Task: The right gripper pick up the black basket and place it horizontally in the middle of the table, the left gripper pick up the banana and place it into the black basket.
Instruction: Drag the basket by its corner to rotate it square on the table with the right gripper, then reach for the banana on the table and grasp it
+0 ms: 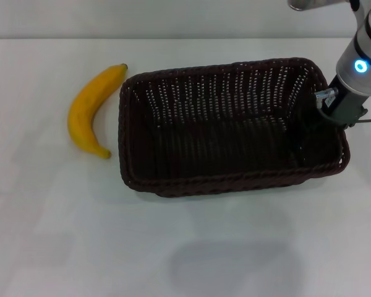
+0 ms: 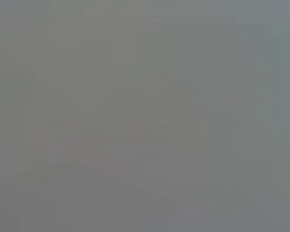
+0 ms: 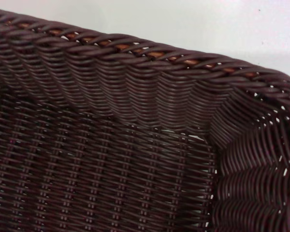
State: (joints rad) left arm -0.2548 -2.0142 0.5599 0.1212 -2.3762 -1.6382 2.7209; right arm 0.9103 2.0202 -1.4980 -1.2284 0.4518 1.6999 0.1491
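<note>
We see the right gripper [image 1: 318, 114] at the right end wall of the black basket [image 1: 173, 111]; whether it grips the braided rim, we cannot tell. The woven wicker basket lies lengthwise mid-table [image 1: 49, 235]. The smooth, curved yellow banana [image 1: 89, 111] rests just left of it.

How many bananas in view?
1. The banana lies on the table, just left of the black basket, outside it. The basket's interior looks empty.
</note>
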